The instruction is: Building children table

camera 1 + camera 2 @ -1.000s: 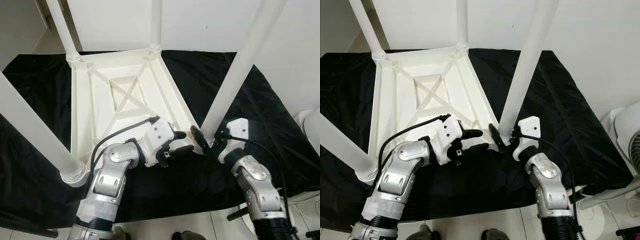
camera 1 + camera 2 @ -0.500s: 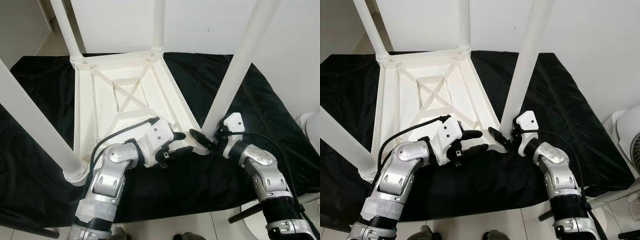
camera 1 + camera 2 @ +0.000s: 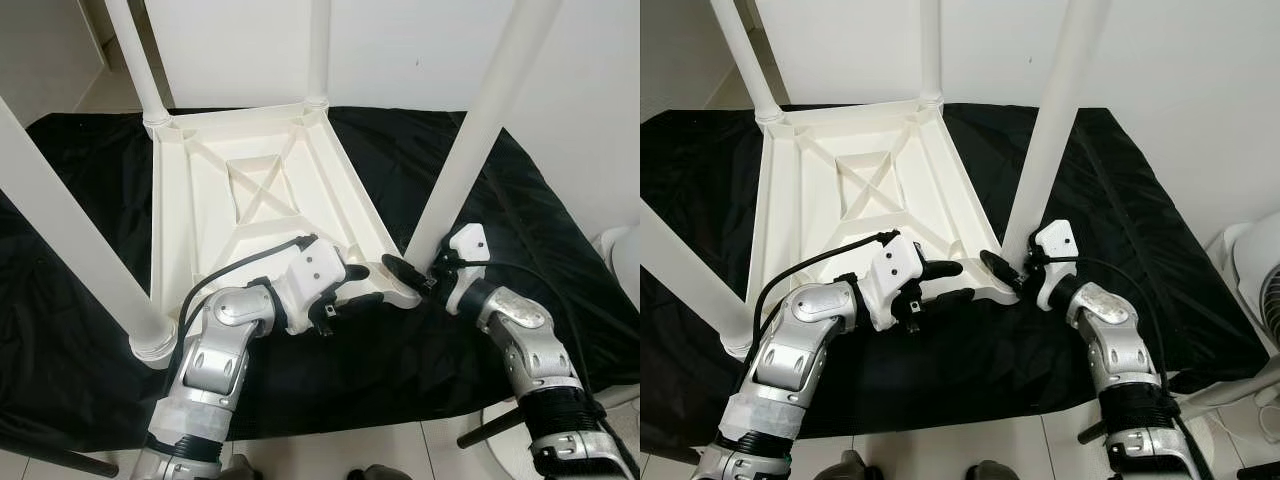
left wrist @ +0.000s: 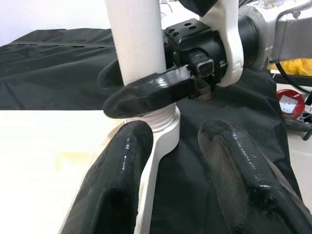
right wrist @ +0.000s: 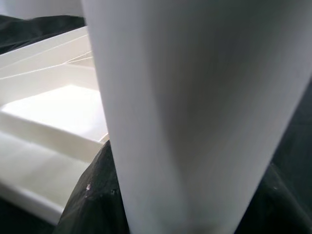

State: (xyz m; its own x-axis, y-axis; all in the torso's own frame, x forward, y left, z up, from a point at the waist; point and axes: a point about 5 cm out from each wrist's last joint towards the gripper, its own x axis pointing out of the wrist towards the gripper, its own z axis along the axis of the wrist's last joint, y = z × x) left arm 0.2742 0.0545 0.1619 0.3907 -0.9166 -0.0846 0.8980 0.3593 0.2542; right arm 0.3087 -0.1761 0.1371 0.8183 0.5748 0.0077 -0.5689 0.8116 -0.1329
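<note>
Table (image 3: 255,205) lies upside down on the black cloth (image 3: 540,230). Right gripper (image 3: 412,275) clasps the near-right leg (image 3: 470,150) at its base. Left gripper (image 3: 362,287) straddles the corner's edge, fingers spread.

A black cloth (image 3: 520,210) covers the surface in front of me, and the white children's table (image 3: 250,205) lies upside down on it, legs up.

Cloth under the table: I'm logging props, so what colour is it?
Plain black cloth, clearest in the left eye view.
</note>
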